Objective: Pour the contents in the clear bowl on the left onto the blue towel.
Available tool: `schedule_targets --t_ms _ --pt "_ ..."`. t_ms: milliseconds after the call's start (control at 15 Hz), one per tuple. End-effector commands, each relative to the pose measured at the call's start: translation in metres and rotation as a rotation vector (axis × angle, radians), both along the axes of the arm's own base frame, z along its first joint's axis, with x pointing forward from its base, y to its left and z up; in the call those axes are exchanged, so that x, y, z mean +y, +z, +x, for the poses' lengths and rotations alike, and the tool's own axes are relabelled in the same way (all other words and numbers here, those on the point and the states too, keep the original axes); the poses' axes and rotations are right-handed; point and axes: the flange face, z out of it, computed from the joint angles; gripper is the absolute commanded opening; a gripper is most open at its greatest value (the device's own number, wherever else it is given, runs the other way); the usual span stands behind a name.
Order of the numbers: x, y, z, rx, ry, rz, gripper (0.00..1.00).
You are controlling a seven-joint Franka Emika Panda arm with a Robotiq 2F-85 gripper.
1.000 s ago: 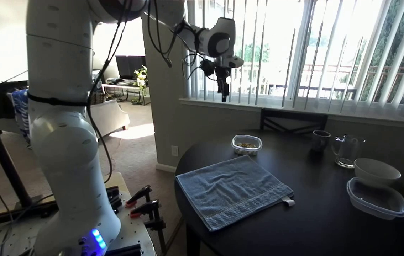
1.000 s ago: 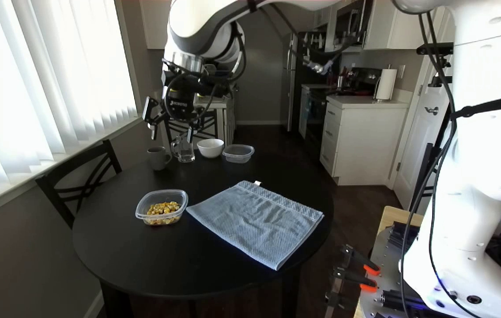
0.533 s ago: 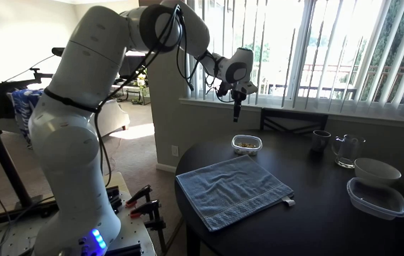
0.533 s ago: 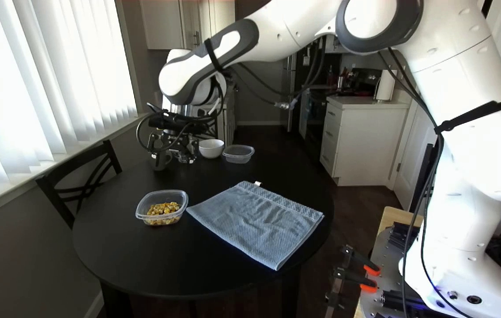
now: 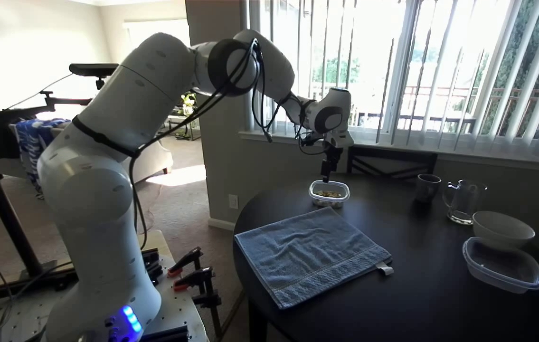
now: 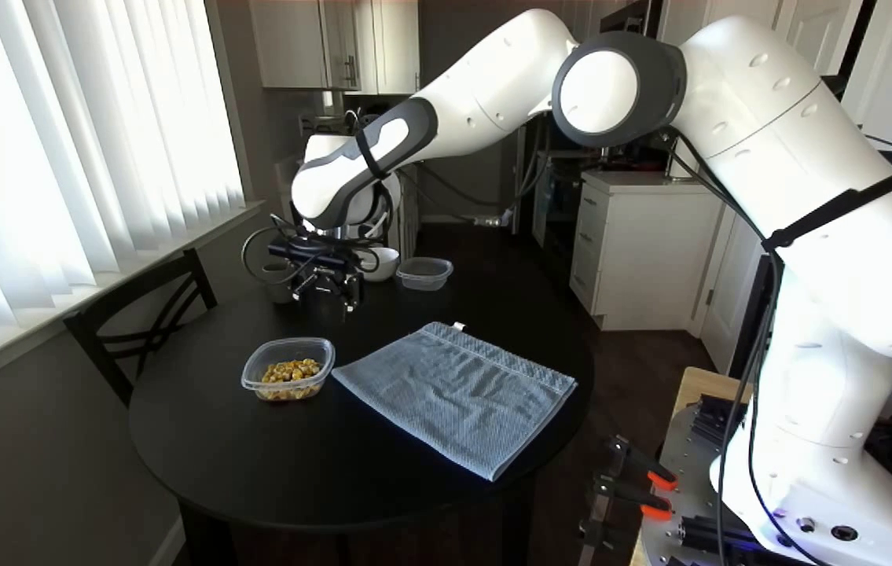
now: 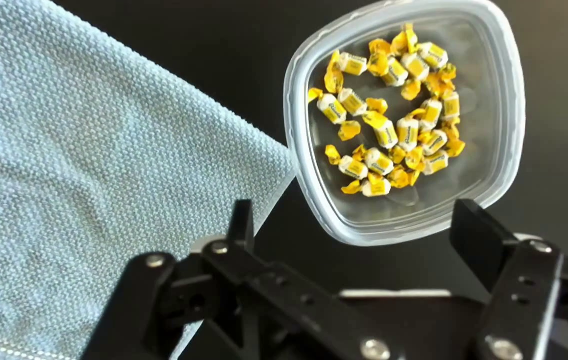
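Observation:
The clear bowl (image 7: 295, 100) is a see-through squarish tub with a pale rim, upright on the dark table. It also shows in both exterior views (image 5: 315, 196) (image 6: 258, 363). Its contents (image 7: 396, 130) are several yellow-and-white wrapped candies, also visible in an exterior view (image 6: 291, 373). The blue towel (image 7: 88, 150) lies flat and slightly wrinkled beside the bowl, one corner at its rim; both exterior views show it (image 5: 312, 256) (image 6: 461, 393). My gripper (image 7: 353, 217) is open and empty above the table, near the bowl. In an exterior view the gripper (image 6: 323, 303) is on the bowl's far side.
A white bowl (image 5: 502, 229), an empty clear tub (image 5: 504, 266), a glass mug (image 5: 466, 202) and a grey mug (image 5: 427, 188) stand at the table's other side. A dark chair (image 6: 151, 322) stands at the window. The towel reaches the table's edge.
The arm has reached out and lowered. My gripper has come down from well above the table to near the bowl. It stays open. The bowl, contents and towel have not moved.

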Motion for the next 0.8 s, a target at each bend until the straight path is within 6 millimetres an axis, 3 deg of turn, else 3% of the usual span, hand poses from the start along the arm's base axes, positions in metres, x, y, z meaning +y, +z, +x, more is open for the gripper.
schedule_targets --t_ms 0,333,733 --pt "-0.002 -0.029 0.015 0.042 -0.066 -0.047 1.00" --pt "-0.008 -0.071 0.022 0.131 -0.094 -0.079 1.00" --pt "-0.005 -0.088 0.027 0.186 -0.074 -0.144 1.00"
